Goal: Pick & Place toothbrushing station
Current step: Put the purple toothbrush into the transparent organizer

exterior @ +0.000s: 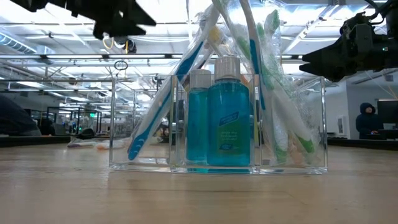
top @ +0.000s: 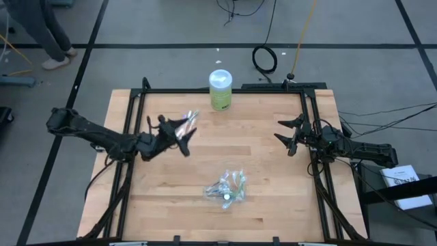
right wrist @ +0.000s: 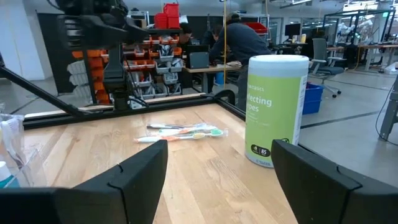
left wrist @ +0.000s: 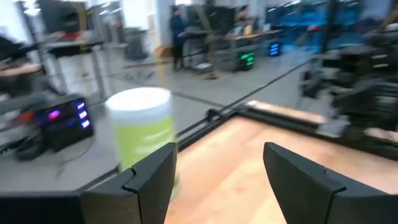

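Station point(top: 227, 188): clear organiser, brushes upright, ready for more.
Loose brushes point(top: 186, 126): behind station, awaiting pickup.
Left gripper point(top: 176, 140): spread, beside them.
Right gripper point(top: 281, 131): spread, parked.

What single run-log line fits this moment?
left gripper: open, above loose toothbrushes | right gripper: open, waiting | clear organizer: holds toothbrushes, blue bottles

Pale wood under me, a smooth planked table point(top: 273, 178) with a soft satin sheen. Ahead of my right fingers point(right wrist: 140, 171), matt black plastic, stands a canister point(right wrist: 276, 109) in glossy green-and-white wrap under a white plastic lid. Beyond them lie thin toothbrushes point(right wrist: 180, 132), shiny in clear wrappers. The organiser point(exterior: 217, 124) is clear, glassy hard plastic, its bottles point(exterior: 229, 112) glossy blue with white caps. The frame rail point(top: 225, 89) is matt black metal.
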`<state>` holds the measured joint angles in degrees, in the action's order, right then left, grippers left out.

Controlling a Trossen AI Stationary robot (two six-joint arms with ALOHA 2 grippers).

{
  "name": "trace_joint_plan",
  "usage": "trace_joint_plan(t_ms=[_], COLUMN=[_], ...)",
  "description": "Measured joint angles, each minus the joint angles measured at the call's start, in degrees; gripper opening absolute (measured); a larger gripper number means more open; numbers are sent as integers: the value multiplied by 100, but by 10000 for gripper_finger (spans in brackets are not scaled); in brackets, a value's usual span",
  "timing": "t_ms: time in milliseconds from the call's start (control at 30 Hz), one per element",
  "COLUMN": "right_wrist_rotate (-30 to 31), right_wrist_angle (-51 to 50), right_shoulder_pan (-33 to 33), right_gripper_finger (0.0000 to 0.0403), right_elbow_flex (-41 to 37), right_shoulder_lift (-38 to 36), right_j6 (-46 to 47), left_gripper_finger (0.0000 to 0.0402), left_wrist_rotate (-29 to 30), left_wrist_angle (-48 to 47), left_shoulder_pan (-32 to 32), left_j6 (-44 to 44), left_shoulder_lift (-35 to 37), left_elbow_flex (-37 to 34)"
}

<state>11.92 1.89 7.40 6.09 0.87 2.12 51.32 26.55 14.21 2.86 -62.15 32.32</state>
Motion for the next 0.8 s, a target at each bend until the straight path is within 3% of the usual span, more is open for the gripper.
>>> trace_joint_plan(t_ms=[233,400,667,800], right_wrist_rotate=[-2,-1,0,-1], right_wrist_angle=[0,0,0,0], right_shoulder_pan=[0,0,0,0], right_gripper_finger=[279,279,279,279], right_elbow_flex=[0,0,0,0], right_shoulder_lift=[2,1,1,2], right_j6=[1,1,1,1], left_gripper_finger=[248,248,248,248], left_wrist_rotate=[-96,-1343,-1698,-2684], left_wrist_angle=[-1555,-2626,-3899,-3900], left_shoulder_pan=[-1158,-2215,-3289,-3859], left_j6=[1051,2121,2959,3063], left_shoulder_lift=[124,-77,-687,-1056], left_elbow_flex=[0,0,0,0])
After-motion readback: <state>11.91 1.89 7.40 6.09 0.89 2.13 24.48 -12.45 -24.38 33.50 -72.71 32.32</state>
